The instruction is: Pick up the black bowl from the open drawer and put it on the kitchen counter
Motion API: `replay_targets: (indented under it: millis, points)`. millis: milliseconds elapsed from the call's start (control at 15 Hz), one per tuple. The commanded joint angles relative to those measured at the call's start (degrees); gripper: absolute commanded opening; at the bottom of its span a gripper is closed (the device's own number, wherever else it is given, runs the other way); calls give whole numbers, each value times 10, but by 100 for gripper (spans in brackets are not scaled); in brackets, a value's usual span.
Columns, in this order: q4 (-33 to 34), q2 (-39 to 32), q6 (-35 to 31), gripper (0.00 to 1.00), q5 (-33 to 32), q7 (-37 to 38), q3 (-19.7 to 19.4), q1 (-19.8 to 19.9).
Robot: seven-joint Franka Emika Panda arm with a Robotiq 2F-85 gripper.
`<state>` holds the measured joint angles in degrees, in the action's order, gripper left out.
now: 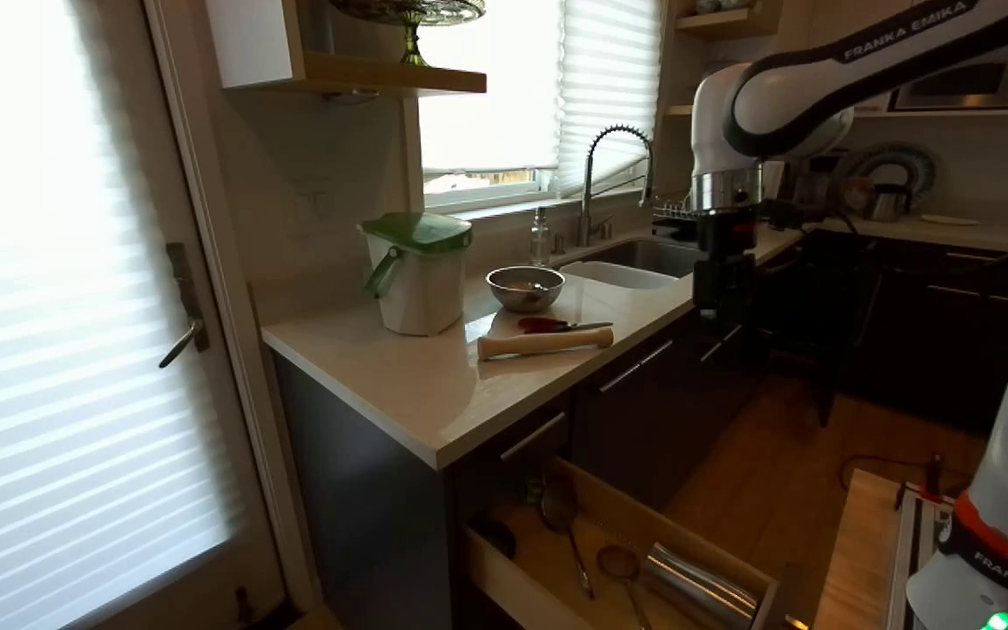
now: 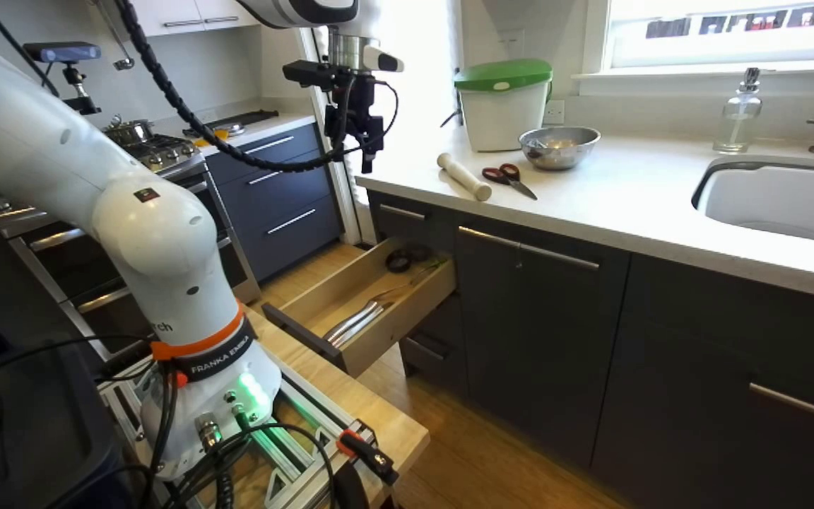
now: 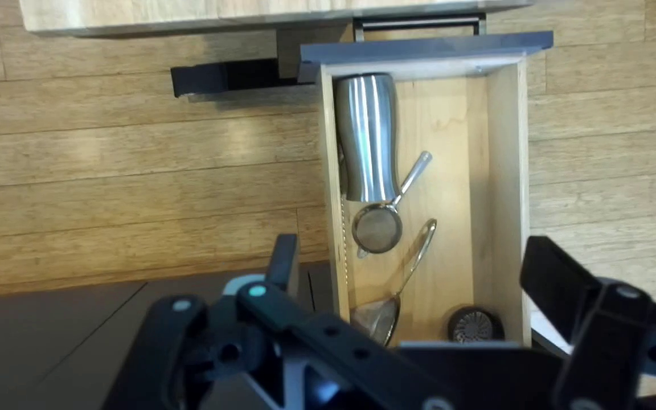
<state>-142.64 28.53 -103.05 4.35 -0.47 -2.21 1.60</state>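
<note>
The black bowl point(image 3: 472, 326) lies in the back corner of the open drawer point(image 3: 507, 188) in the wrist view, its lower part hidden by my gripper body. It also shows dark in both exterior views point(image 1: 493, 535) point(image 2: 398, 260). The drawer is pulled out below the counter corner in both exterior views point(image 1: 517, 586) point(image 2: 407, 311). The kitchen counter point(image 1: 399, 389) also shows in an exterior view point(image 2: 633, 191). My gripper point(image 3: 411, 262) is open and empty, pointing down high above the drawer. It hangs around counter height in both exterior views point(image 1: 718, 311) point(image 2: 368, 159).
The drawer holds a steel cylinder point(image 3: 368, 136), a small strainer point(image 3: 377, 229) and another strainer point(image 3: 382, 319). On the counter stand a green-lidded jar point(image 2: 506, 106), a metal bowl point(image 2: 559, 150), scissors point(image 2: 511, 178) and a pale wooden roller point(image 2: 463, 177). The faucet point(image 1: 587, 192) rises behind the sink.
</note>
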Motion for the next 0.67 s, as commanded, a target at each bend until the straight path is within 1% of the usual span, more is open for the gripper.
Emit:
replay_targets:
  millis: [0,67,133,333,467,600]
  points:
    - [4,-69,-82,100,37,36,23,-18]
    - [2,-89,-106,100,51,33,27,-26]
    - [-7,-103,-152,100,43,42,38,-27]
    - [-24,-147,-266,100,40,34,52,-41]
    - [-35,-177,-330,100,63,19,52,-54]
    - [-45,-204,-379,100,103,-2,51,-69]
